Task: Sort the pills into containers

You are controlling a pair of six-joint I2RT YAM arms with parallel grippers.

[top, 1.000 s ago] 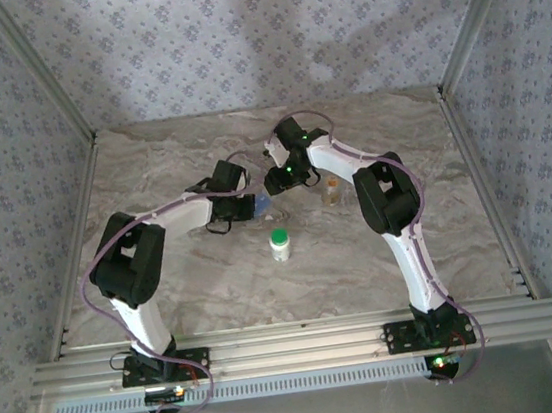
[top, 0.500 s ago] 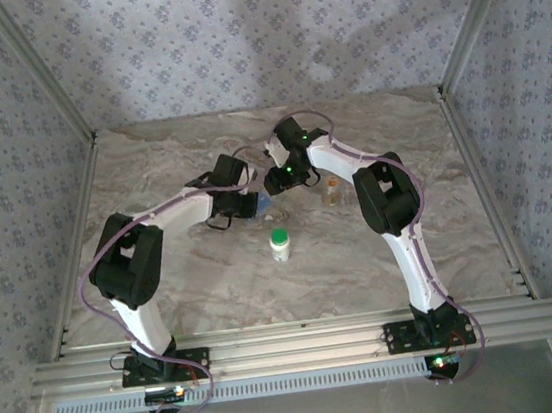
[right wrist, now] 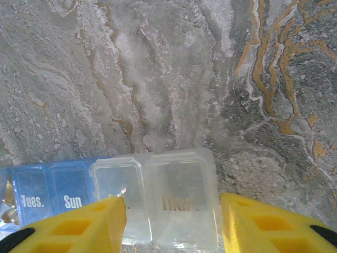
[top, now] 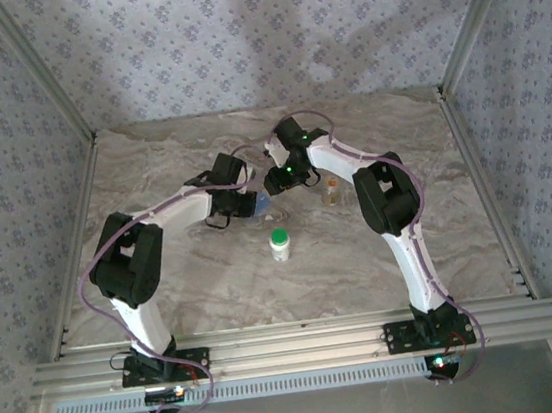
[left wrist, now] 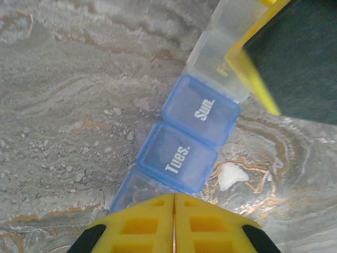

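A pill organizer (top: 264,205) lies mid-table between both grippers. In the left wrist view its blue lids read "Sun." (left wrist: 200,109) and "Tues." (left wrist: 178,157). Beyond "Tues." a blue compartment (left wrist: 131,191) stands open with pale pills inside. My left gripper (left wrist: 174,196) is shut, its tips hovering right at that open compartment's edge. In the right wrist view my right gripper (right wrist: 172,199) straddles the clear "Thur." compartment (right wrist: 181,184) at the organizer's end. One finger (right wrist: 105,221) overlaps the neighbouring clear lid and the other (right wrist: 253,221) sits just past the end.
A white bottle with a green cap (top: 280,243) stands nearer the arms' bases than the organizer. A small amber vial (top: 332,193) stands right of the right gripper (top: 276,180). Metal rails and patterned walls bound the marble table (top: 164,281).
The left wrist has edged slightly toward the far side. The right arm and the organizer have stayed put.
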